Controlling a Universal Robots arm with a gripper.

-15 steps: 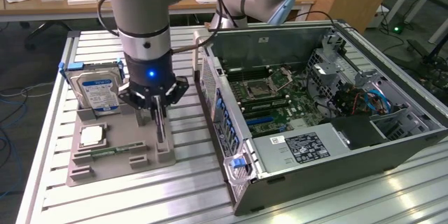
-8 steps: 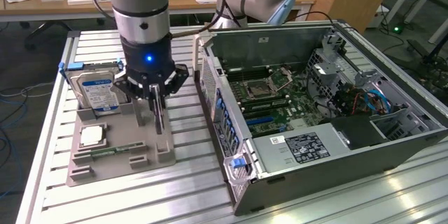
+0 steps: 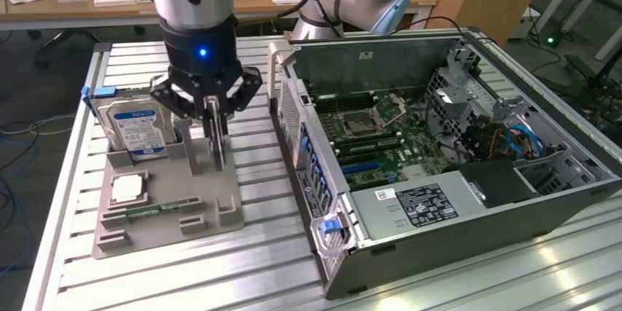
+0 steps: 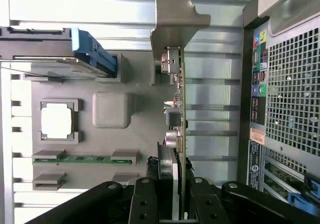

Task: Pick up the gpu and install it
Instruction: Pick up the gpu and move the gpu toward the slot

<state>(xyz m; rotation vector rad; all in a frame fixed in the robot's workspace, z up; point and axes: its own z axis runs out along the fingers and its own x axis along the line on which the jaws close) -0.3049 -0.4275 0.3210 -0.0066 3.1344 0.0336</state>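
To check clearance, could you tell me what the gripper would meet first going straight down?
Probably the graphics card, standing on edge in the gray holder directly under the gripper; contact is unclear.

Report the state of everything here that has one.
gpu, upright on edge in the gray holder
gripper, jaws shut on the gpu's top edge
hard drive, standing upright in its slot
memory stick, standing on its long edge in its slot
computer case, side panel off, motherboard exposed
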